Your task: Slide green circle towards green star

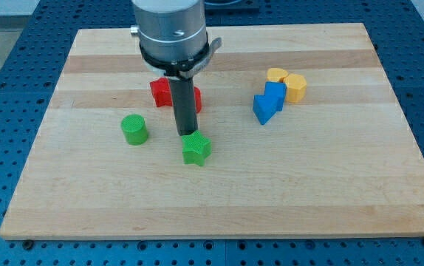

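Arm: a grey cylindrical body comes down from the view's top, ending in a straight dark rod.
My tip [187,134]: the rod's lower end, at the top edge of the green star, just beside it or touching; which of the two cannot be told from this view.
Claw: there is none on this rig, only the rod, so nothing spreads, presses together or pinches.
Green circle [134,129]: upright on the surface, towards the view's left of my tip, near it but apart, with bare wood between them.
Green star [196,149]: lies just below my tip, to the view's right of and slightly lower than the green circle.
Red blocks [162,91]: two, behind the rod, partly hidden by it; the left one is a star, but the right one's shape is unclear.
Blue blocks [269,103]: two, touching each other, at the view's right.
Yellow blocks [288,83]: two, touching the blue ones on their upper right side.
Surface [330,185]: a pale wooden board on a blue perforated base.
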`<state>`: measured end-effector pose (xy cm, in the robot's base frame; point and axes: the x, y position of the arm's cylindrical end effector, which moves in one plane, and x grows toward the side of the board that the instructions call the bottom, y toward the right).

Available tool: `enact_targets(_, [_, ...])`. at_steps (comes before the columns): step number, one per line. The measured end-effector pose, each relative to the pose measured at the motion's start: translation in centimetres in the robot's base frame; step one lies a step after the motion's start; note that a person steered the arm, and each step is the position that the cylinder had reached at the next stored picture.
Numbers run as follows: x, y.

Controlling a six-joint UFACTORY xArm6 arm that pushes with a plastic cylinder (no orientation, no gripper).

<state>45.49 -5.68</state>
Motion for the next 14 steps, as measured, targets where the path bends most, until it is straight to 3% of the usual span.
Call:
enact_targets(1, [-1.9, -1.4])
enact_targets(5, [-2.4, -15.2])
enact_targets(7, [-1.9, -12.9])
enact_targets(9, [1.5, -9.6])
enact_targets(11, [3.0, -13.3])
enact_targets(12, [5.7, -13.7])
enact_targets(14, [5.4, -12.1])
